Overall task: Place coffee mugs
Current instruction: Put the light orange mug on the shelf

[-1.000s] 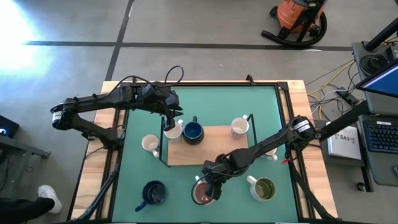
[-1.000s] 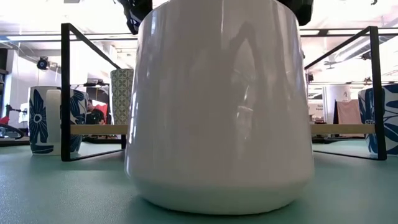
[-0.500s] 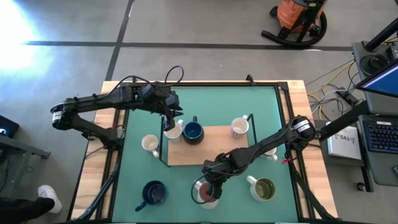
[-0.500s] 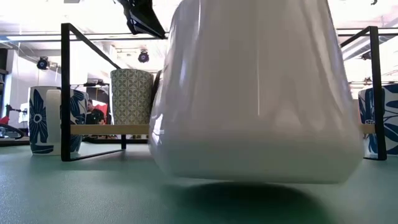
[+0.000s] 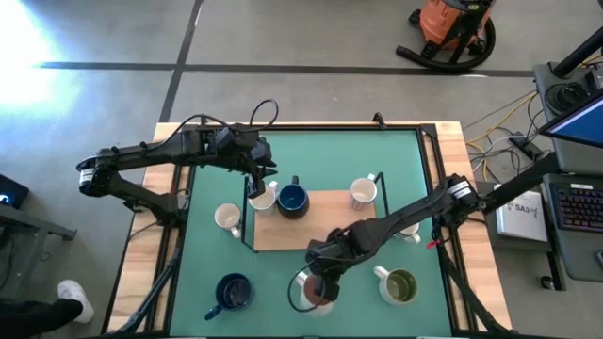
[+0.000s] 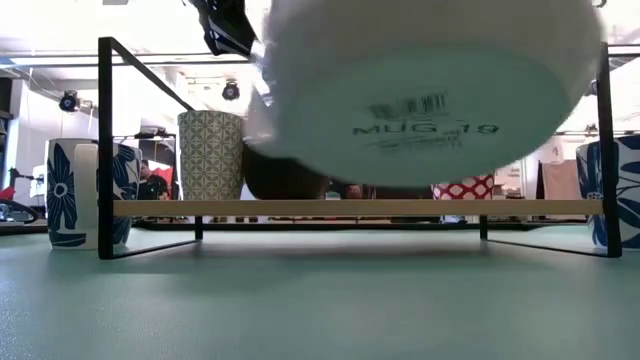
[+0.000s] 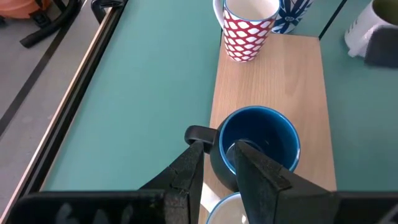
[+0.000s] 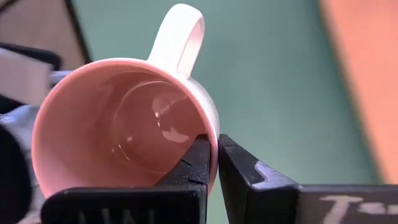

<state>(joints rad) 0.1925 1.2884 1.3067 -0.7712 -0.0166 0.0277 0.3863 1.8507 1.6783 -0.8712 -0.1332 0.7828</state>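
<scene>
The pink mug (image 8: 124, 118) was gripped at its rim by the right gripper (image 8: 211, 163) and held tilted above the green mat (image 5: 330, 155), near the wooden board (image 5: 316, 226). The left gripper (image 7: 217, 177) was partly open beside the blue mug (image 7: 258, 146)

Right gripper (image 5: 317, 285) over pink-lined mug (image 5: 314, 294) near green mat's front edge; left gripper (image 5: 256, 185) at cream mug (image 5: 263, 198) on light wooden board (image 5: 325, 231).

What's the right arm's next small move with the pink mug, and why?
Probably keep lifting, then carry it toward the wooden board. The right end effector pinches the pink mug by its rim, and the low view shows its base tilted clear of the mat. The left end effector hangs over the cream mug beside the blue mug.
</scene>
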